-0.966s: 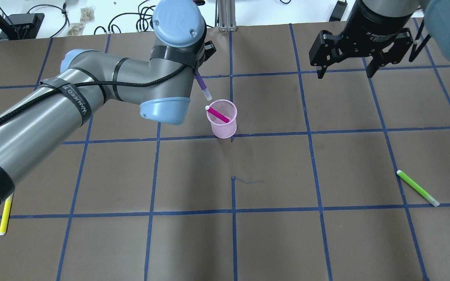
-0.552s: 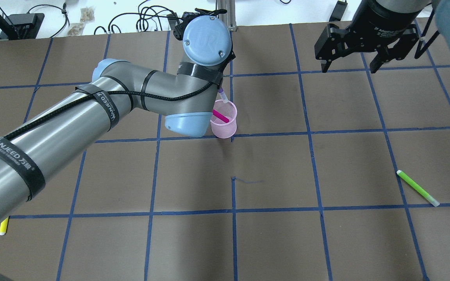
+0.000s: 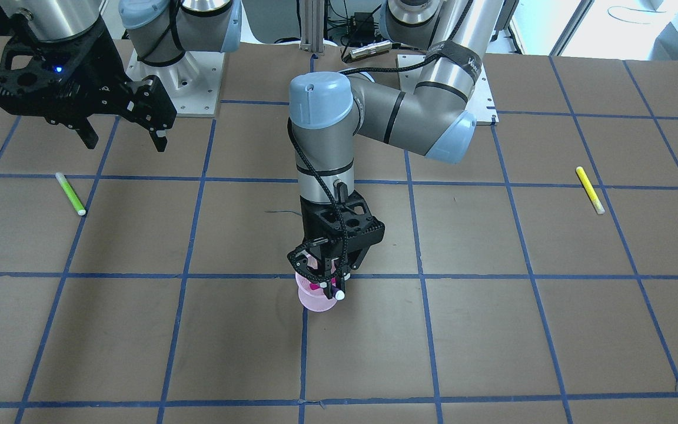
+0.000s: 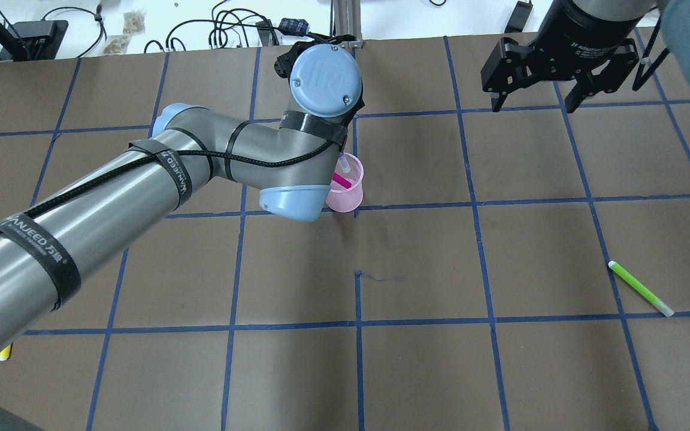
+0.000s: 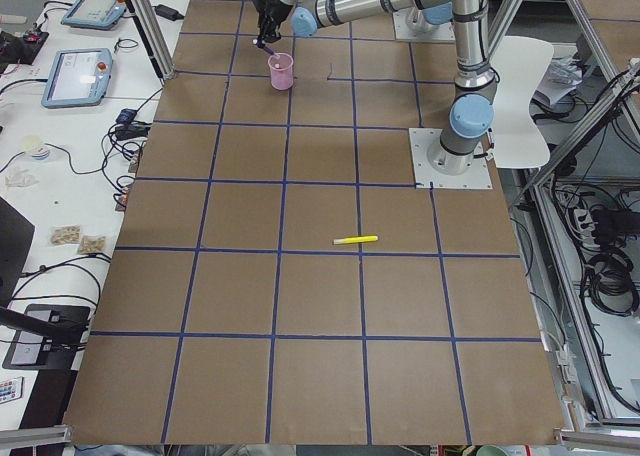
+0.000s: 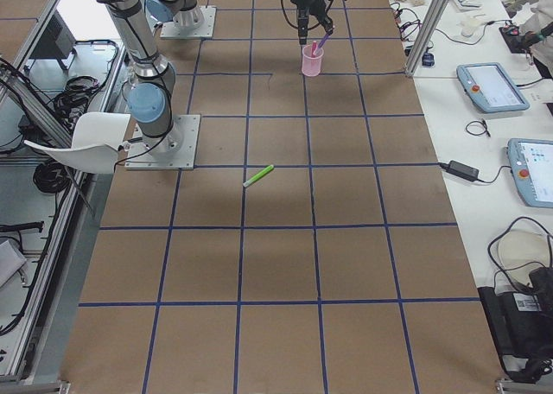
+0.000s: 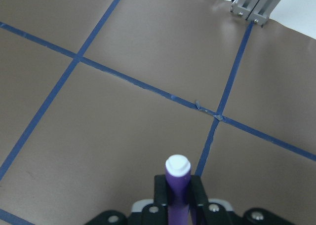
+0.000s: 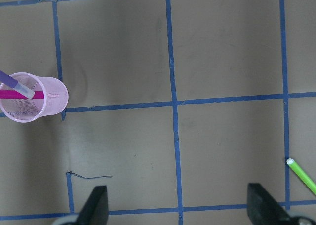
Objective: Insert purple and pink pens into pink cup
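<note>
Pink cup site: upright on the brown desk, which is ruled into squares by blue tape. The cup stands just beside a tape crossing, toward the far middle as seen from over the robot's shoulders.
Left arm: grey tubes with pale blue joint caps, reaching in from the near left. Its wrist hangs over the cup and hides part of the rim.
Right gripper: black, hovering above the desk well apart from the cup; fingers spread wide with nothing between them.
Left gripper: black, directly above the cup; fingers closed narrow on the purple pen.
Pink cup look: pale pink see-through mesh, round, wider at the rim than at the foot; two pens show in its mouth.
Purple pen: purple barrel, tilted. Its pale capped lower end is inside the cup's mouth, crossing over the pink pen in the right wrist view. Its round white upper end sticks out past the fingers.
Pink pen: magenta, leaning slantwise inside the cup, free of both grippers.
Green pen: flat on the desk on the robot's right, well apart from the cup.
Yellow pen: flat on the desk on the robot's left, well apart from the cup.
</note>
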